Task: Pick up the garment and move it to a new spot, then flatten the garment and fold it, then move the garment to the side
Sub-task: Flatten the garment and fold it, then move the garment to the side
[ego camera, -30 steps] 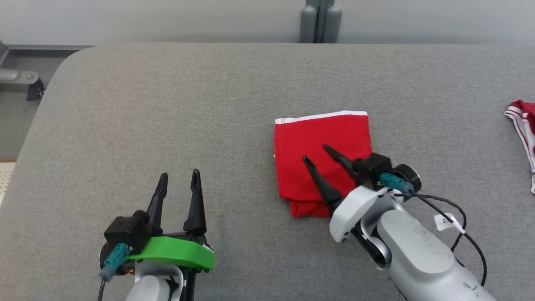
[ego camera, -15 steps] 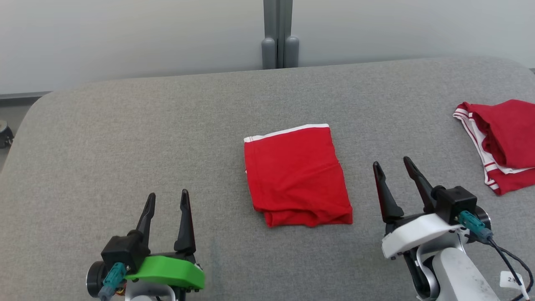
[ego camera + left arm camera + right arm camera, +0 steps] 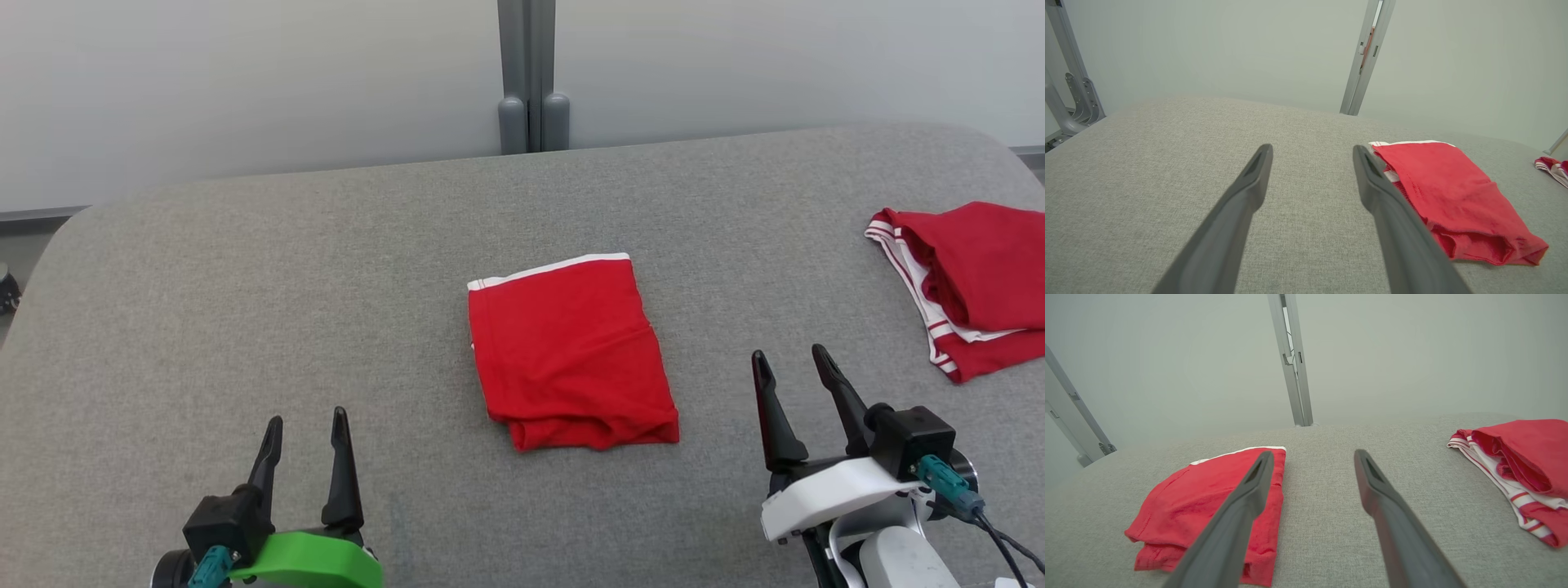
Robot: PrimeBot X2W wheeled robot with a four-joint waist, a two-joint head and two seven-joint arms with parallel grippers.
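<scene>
A red garment (image 3: 570,353) with a white band along its far edge lies folded in a neat rectangle at the middle of the grey padded table (image 3: 326,269). It also shows as the garment (image 3: 1453,196) to the right of my left fingers and the garment (image 3: 1204,502) behind my right gripper's left finger. My left gripper (image 3: 306,419) stands open at the lower left, well clear of the cloth. My right gripper (image 3: 790,356) stands open at the lower right, a short way right of the garment, holding nothing.
A second red garment (image 3: 967,286) with white stripes lies bunched at the table's right edge, also seen as the striped garment (image 3: 1519,469). A grey post (image 3: 526,77) rises behind the table against a pale wall. Metal frame parts (image 3: 1069,98) stand off the table's left.
My right gripper has let go of the folded garment, opened and pulled back to the lower right. The head camera has turned, shifting the whole picture; the left gripper sits lower in view.
</scene>
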